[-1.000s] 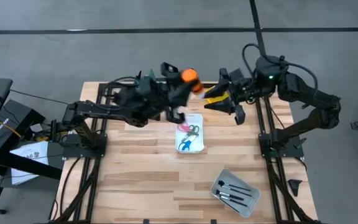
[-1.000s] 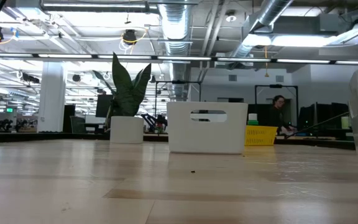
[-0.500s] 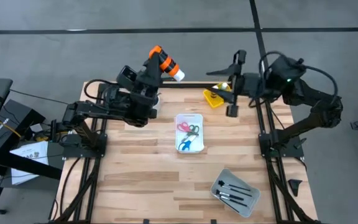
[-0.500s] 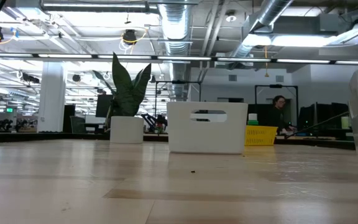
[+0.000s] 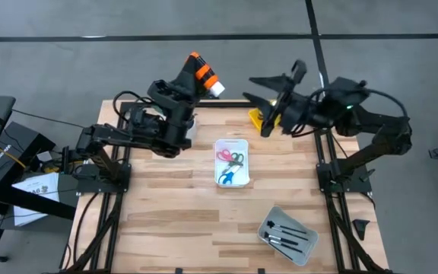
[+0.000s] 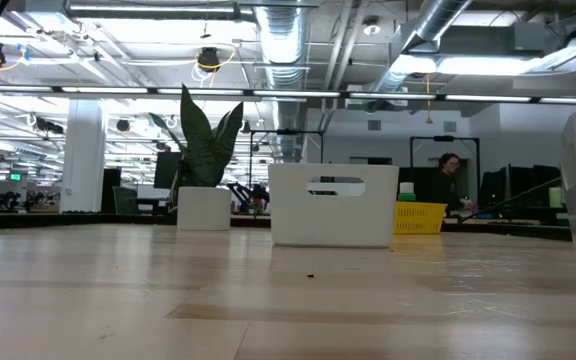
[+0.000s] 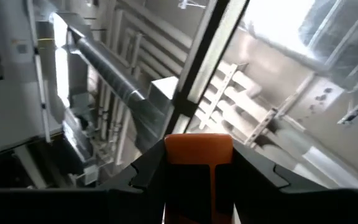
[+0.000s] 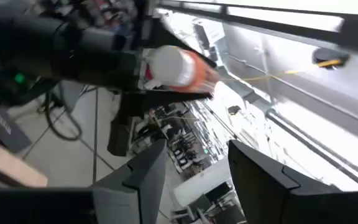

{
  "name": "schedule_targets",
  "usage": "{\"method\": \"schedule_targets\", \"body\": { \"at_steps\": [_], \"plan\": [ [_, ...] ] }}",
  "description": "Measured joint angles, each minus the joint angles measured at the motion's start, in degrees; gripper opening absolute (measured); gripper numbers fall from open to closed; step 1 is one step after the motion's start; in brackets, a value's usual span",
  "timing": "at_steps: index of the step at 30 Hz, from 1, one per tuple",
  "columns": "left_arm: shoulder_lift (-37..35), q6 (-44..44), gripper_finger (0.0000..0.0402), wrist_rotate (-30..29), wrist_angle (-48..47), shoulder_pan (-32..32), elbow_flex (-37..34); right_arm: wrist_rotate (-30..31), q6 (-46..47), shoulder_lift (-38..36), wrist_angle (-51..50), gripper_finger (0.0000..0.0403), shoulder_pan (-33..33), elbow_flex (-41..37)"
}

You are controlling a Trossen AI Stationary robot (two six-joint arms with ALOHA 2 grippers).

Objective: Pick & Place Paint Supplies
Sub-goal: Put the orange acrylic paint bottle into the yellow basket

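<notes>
Over the worktop (image 5: 166, 205) both arms are raised toward its far edge. The left gripper (image 5: 198, 73) holds the orange paint bottle (image 5: 204, 74) aloft, fingers clamped around it. The right gripper (image 5: 268, 90) hangs near it, fingers spread, empty. The hold looks shallow, I think; a slip would drop the bottle off the worktop, short of the yellow tray (image 5: 261, 119).

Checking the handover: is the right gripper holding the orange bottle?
No, the orange bottle sits in the left gripper; the right gripper is open and empty.
</notes>
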Motion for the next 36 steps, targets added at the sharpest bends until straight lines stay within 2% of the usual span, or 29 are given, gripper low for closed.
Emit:
{"method": "schedule_targets", "body": {
  "at_steps": [4, 10, 15, 24, 36],
  "plan": [
    [0.1, -2.6, 0.0136, -4.1, -2.6, -0.6, 0.0, -0.4, -5.6, 1.0, -0.1, 0.0171, 0.0, -0.2],
    [0.0, -10.4, 0.0136, -6.7, -9.1, -0.6, 0.0, -0.4, -14.5, 2.6, -0.8, 0.0168, 0.0, -0.2],
    [0.1, -15.0, 0.0136, -8.7, -13.0, -1.2, -0.1, -0.3, -16.3, 2.4, -0.9, 0.0166, 0.6, -0.1],
    [0.1, -16.4, 0.0136, -14.4, -16.4, -3.6, -0.1, -0.3, -16.8, 1.9, -1.5, 0.0166, 2.6, -0.1],
    [0.1, -21.7, 0.0136, -17.0, -22.8, -4.1, -0.1, -0.2, -25.8, 2.3, -4.4, 0.0166, 4.8, -0.1]
  ]
}}
